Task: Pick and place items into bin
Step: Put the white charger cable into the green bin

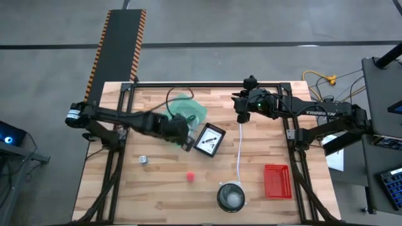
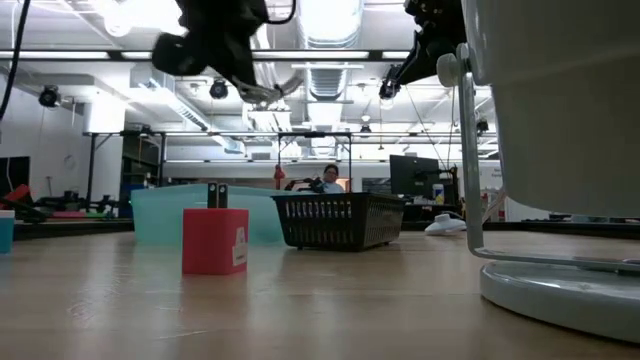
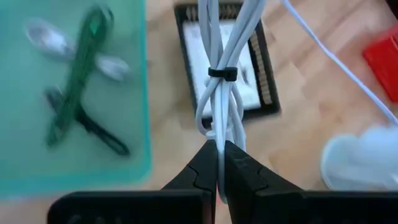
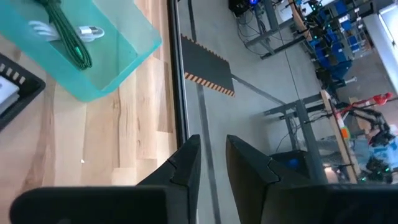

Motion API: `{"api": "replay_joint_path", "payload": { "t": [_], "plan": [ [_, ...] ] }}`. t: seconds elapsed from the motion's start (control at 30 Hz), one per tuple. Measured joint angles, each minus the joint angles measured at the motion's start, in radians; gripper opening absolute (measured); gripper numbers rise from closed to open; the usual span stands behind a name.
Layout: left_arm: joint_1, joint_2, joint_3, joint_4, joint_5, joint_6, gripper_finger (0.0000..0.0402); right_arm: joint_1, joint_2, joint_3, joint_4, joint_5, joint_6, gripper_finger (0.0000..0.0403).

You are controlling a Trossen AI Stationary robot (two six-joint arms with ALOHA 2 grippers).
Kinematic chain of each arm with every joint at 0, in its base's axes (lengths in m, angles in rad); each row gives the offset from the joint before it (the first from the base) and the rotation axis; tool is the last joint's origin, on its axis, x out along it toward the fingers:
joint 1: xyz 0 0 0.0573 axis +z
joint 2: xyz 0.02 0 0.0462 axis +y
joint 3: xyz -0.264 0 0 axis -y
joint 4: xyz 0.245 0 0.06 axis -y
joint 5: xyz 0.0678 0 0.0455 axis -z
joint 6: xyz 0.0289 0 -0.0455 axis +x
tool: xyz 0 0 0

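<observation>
left claw [image 3: 219,163] pinches the coiled white cable [image 3: 222,74], bundle hanging beyond its tips beside the green bin [image 3: 74,168]

My left gripper [image 3: 219,163] is matte black, and the cable bundle [image 3: 222,74] pinched in it is silver-white, cinched by a thin black tie. Left of the bundle, my bin [image 3: 74,93] is translucent teal, holding a dark green cable [image 3: 78,81] and pale silver-white plugs. Behind the bundle sits a black basket [image 1: 209,140] lined with white printed cards. Around the basket, the table [image 1: 163,179] is pale blond wood with a black frame. Near its front edge I see a red cube [image 1: 190,177], a grey bowl [image 1: 230,196] and a bright red mesh tray [image 1: 277,181]. A white cord [image 1: 240,150] runs beside the basket.
</observation>
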Motion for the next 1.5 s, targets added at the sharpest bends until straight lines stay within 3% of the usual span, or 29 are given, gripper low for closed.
{"api": "replay_joint_path", "payload": {
  "t": [0.3,0.67,1.0,1.5],
  "plan": [
    [0.246,0.004,-0.002,0.014,0.072,0.341,0.0000,0.000,0.000,0.000,-0.002,0.001,0.162,0.0063],
    [0.530,0.005,-0.059,0.014,0.117,0.530,0.0000,0.000,0.000,0.000,-0.002,0.008,0.217,0.0061],
    [0.618,0.006,-0.176,-0.018,0.138,0.580,0.0000,0.000,0.000,0.000,-0.002,0.009,0.295,0.0061],
    [0.622,0.006,-0.258,-0.011,0.165,0.598,0.0012,0.000,0.000,0.000,-0.002,0.009,0.318,0.0061]
  ]
}}
